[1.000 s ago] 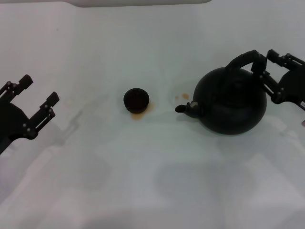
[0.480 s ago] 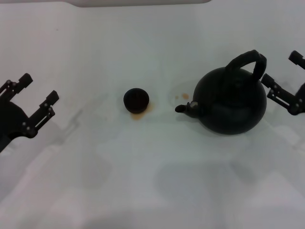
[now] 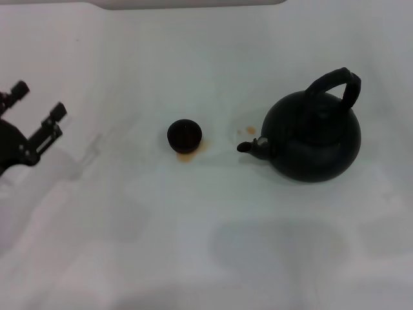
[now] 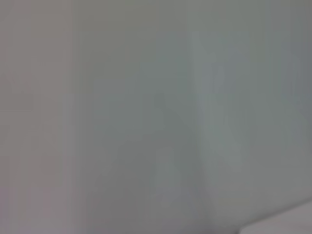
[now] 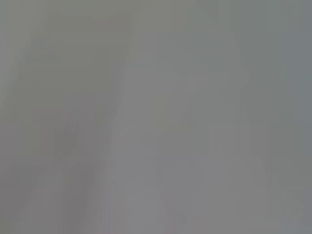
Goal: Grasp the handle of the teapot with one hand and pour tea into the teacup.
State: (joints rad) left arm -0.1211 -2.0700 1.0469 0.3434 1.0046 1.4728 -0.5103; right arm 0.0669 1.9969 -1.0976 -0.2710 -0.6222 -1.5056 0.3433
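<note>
Since a moment ago my right gripper has left view, jaws unseen, left gripper (image 3: 31,118) retreating open and empty; bumping the teapot (image 3: 314,136) risks spilling.

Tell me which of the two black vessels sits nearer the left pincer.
The teacup, the small handleless one mid-table. The teapot, big with a spout and arched handle, stands farther right, away from the left pincer.

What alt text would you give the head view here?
A black teapot stands upright on a white table, its handle free and spout toward a small black teacup ringed by spilled tea. The left gripper, open, hangs at the left edge.
</note>
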